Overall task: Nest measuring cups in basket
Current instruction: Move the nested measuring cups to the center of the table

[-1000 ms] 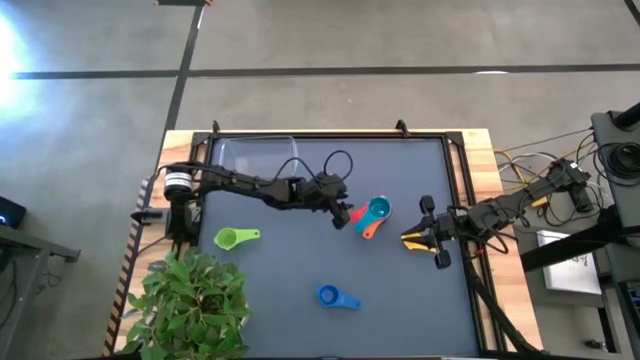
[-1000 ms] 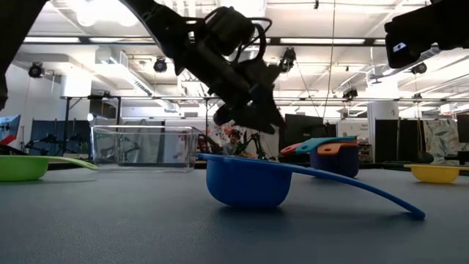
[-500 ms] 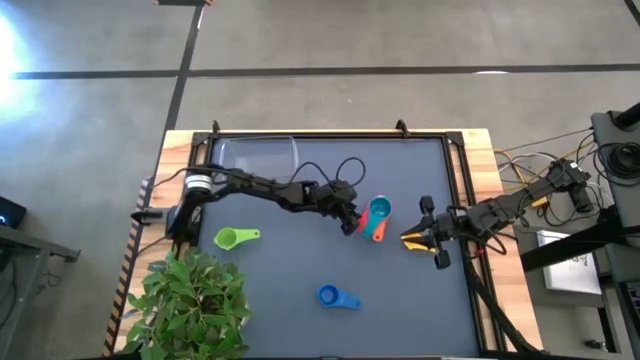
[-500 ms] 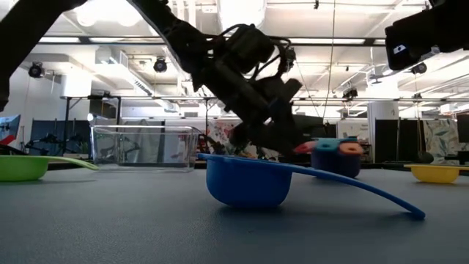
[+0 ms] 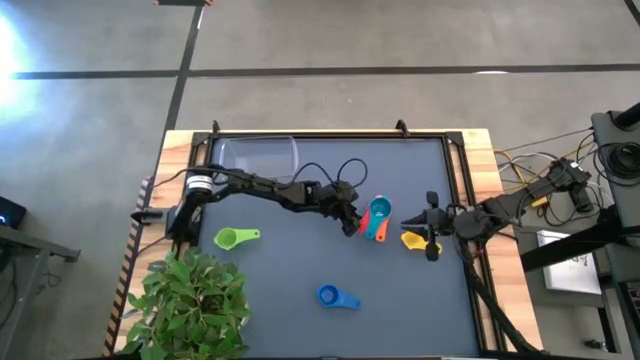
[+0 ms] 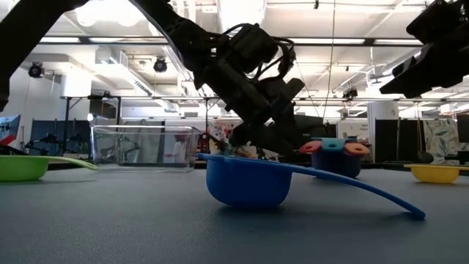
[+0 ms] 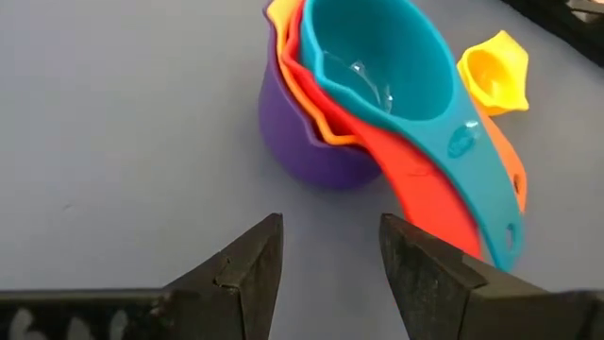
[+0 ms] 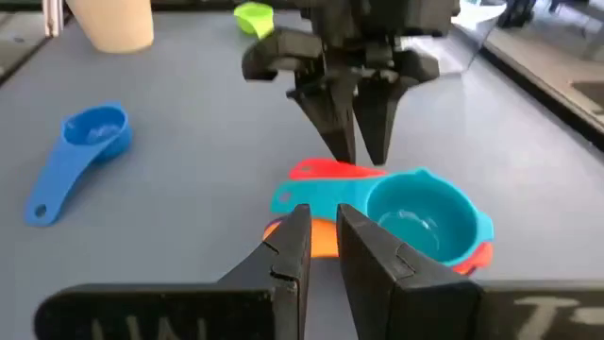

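Note:
A stack of measuring cups [image 7: 363,90], with teal inside red, orange and purple, stands on the mat at mid-table [image 5: 377,217]. My left gripper [image 7: 330,260] is open just short of the stack's handles [image 7: 462,179], with only bare mat between its fingers. A yellow cup [image 5: 413,241] lies right of the stack. My right gripper [image 8: 321,236] hovers over it, shut and empty, pointing at the stack. The green cup [image 5: 235,238] and blue cup [image 5: 336,296] lie apart on the mat. The clear basket [image 5: 258,154] stands at the far left with no cup in it.
A potted plant [image 5: 190,300] fills the near left corner. Raised rails [image 5: 330,134] run along the mat's edges. The left arm's cable loops [image 5: 345,170] above the mat behind its gripper. Open mat lies between the blue cup and the stack.
My left gripper has gone down and toward the table's right, nearing the cup stack, then held still. The stack's handles have swung round toward the near edge. My right gripper has tipped downward and rolled above the yellow cup.

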Robot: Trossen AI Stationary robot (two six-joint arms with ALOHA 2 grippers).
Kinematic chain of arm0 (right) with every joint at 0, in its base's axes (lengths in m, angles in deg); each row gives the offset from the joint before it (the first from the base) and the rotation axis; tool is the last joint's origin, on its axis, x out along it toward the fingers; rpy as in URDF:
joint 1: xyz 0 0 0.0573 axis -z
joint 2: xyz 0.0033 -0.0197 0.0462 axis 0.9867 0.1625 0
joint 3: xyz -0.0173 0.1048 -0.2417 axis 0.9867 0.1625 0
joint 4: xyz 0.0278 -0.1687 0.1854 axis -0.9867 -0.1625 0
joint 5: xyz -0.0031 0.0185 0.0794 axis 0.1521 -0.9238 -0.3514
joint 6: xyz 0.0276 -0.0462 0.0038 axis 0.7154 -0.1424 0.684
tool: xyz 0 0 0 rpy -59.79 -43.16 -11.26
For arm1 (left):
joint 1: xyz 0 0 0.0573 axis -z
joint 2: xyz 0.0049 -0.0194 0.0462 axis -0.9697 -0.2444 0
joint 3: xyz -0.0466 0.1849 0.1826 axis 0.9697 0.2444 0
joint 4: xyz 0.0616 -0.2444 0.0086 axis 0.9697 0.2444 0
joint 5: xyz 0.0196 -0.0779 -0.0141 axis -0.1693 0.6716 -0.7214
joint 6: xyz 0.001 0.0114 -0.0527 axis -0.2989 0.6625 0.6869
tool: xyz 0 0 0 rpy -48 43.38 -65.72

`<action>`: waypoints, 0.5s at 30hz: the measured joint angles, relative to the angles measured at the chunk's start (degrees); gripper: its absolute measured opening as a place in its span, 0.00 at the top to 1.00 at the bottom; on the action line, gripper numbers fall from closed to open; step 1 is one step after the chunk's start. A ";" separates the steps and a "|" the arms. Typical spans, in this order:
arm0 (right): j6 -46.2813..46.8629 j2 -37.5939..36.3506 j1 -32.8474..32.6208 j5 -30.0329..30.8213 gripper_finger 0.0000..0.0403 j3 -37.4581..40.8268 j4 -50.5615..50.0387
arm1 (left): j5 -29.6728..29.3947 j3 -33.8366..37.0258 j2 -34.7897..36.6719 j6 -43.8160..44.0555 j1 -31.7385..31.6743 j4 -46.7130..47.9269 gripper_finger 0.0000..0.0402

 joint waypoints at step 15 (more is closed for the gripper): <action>6.12 28.07 0.02 -0.13 0.91 -7.97 -1.05 | -0.13 0.00 0.00 2.08 1.17 -0.17 0.60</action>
